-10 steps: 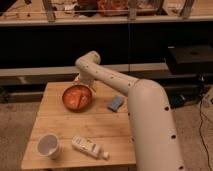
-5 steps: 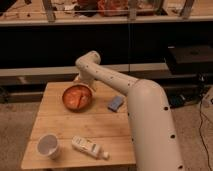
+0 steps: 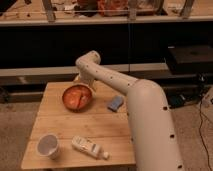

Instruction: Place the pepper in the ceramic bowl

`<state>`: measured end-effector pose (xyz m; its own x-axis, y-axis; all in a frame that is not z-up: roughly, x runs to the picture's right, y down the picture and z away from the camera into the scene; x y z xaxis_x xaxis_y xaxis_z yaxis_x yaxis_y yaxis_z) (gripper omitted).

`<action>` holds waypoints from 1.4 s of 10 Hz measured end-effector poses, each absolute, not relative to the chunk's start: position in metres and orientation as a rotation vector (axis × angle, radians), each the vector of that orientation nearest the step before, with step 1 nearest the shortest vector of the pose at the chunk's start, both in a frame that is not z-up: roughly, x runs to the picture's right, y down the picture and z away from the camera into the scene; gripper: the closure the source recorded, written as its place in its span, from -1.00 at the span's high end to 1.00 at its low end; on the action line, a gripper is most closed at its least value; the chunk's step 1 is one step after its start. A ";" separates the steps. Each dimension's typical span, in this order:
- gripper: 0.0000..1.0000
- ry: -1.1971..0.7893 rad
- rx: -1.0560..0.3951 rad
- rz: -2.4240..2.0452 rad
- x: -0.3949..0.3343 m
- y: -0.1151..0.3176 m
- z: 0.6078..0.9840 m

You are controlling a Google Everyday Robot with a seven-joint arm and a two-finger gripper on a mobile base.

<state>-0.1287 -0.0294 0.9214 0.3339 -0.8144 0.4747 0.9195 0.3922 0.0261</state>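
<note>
The ceramic bowl (image 3: 77,97) is orange-brown with a darker rim and sits on the far left part of the wooden table (image 3: 60,120). A small orange-red tapered shape, the pepper (image 3: 75,98), lies inside the bowl. My white arm reaches in from the lower right, bends at the far edge of the table and comes down to the gripper (image 3: 83,83), which hangs just behind and above the bowl's far rim.
A blue sponge (image 3: 115,103) lies to the right of the bowl, close to my arm. A white cup (image 3: 48,146) stands at the front left. A white bottle (image 3: 89,147) lies on its side at the front middle. Dark shelving stands behind the table.
</note>
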 end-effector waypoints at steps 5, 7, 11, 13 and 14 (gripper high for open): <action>0.60 -0.452 -0.266 -1.149 -0.129 -0.030 0.923; 0.60 -0.453 -0.267 -1.149 -0.129 -0.030 0.924; 0.60 -0.454 -0.266 -1.149 -0.129 -0.031 0.925; 0.60 -0.454 -0.265 -1.149 -0.130 -0.032 0.925; 0.60 -0.454 -0.266 -1.150 -0.130 -0.032 0.926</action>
